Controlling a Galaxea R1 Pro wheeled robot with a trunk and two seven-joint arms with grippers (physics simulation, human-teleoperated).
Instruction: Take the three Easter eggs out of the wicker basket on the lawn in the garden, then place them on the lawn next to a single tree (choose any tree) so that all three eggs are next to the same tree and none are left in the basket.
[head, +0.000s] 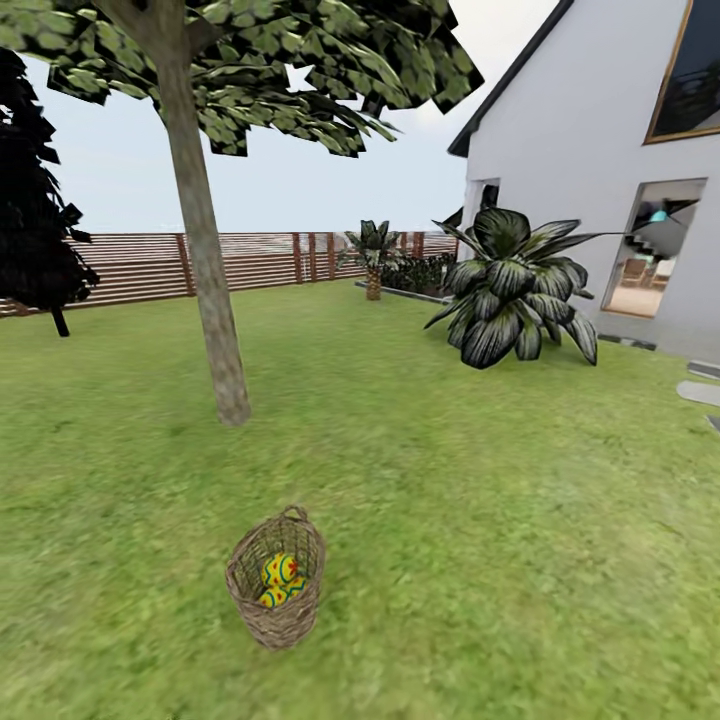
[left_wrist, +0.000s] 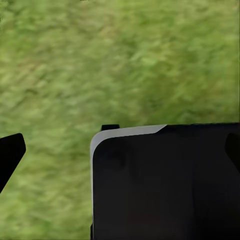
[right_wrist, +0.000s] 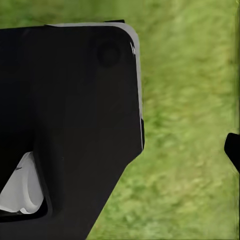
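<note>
The wicker basket (head: 277, 590) stands on the lawn (head: 480, 520) near the bottom of the head view, left of centre. The yellow, blue-banded Easter eggs (head: 279, 572) lie inside it, partly hidden by the weave. The tree (head: 210, 300) with its pale trunk rises from the grass behind the basket, slightly to the left. In the left wrist view, my left gripper (left_wrist: 122, 150) is open over grass, its dark fingertips (left_wrist: 11, 152) at opposite edges. My right gripper (right_wrist: 120, 150) hangs over grass too, with one fingertip (right_wrist: 233, 150) far out at the edge.
A broad-leaved dark plant (head: 515, 290) grows at the right, before the white house (head: 600, 150). A slat fence (head: 260, 262) closes the back. A dark narrow tree (head: 35, 220) stands far left. Grey stepping stones (head: 700, 392) lie at the right edge. Black robot body (left_wrist: 165, 185) blocks part of both wrist views.
</note>
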